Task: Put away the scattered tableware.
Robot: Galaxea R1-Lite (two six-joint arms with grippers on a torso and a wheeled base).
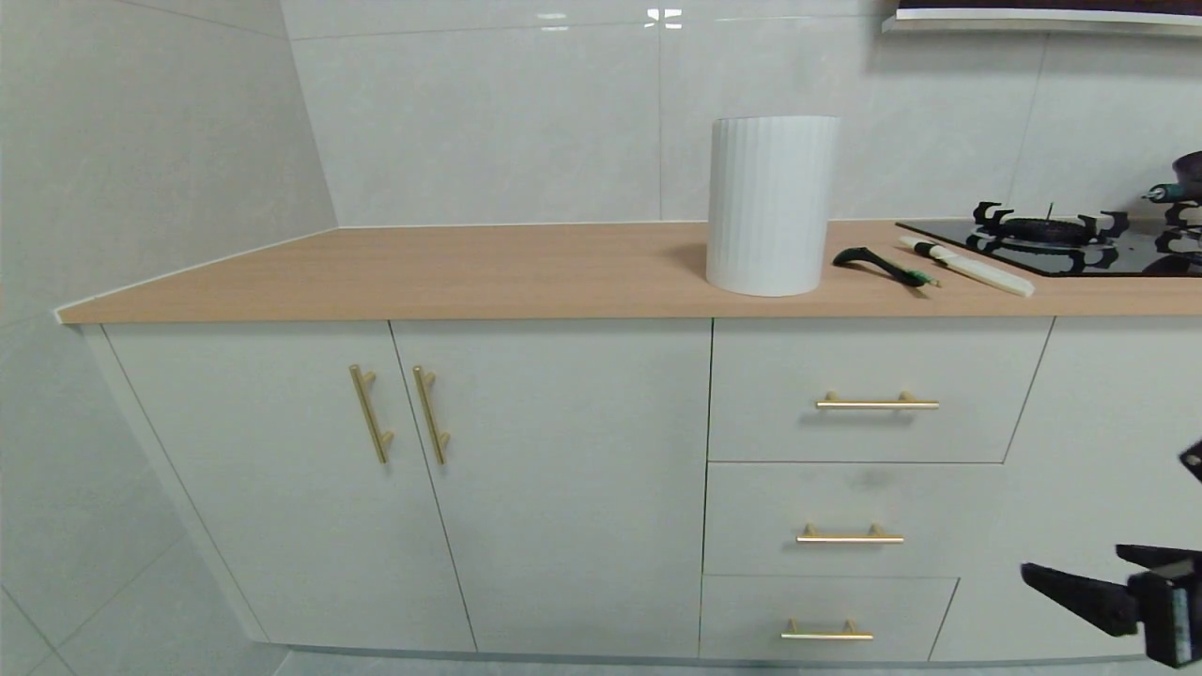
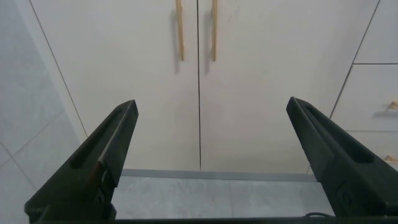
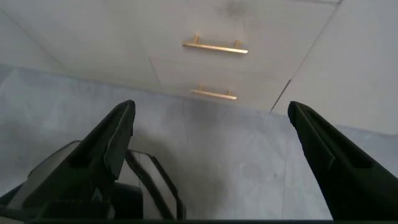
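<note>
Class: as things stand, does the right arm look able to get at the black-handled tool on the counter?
Probably, once raised. The right gripper hangs open, low by the bottom drawer; the tool lies uncovered on the counter, right of the white holder.

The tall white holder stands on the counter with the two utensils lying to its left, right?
No. The head view shows the white holder on the counter, but the black utensil and the white utensil lie to its right.
</note>
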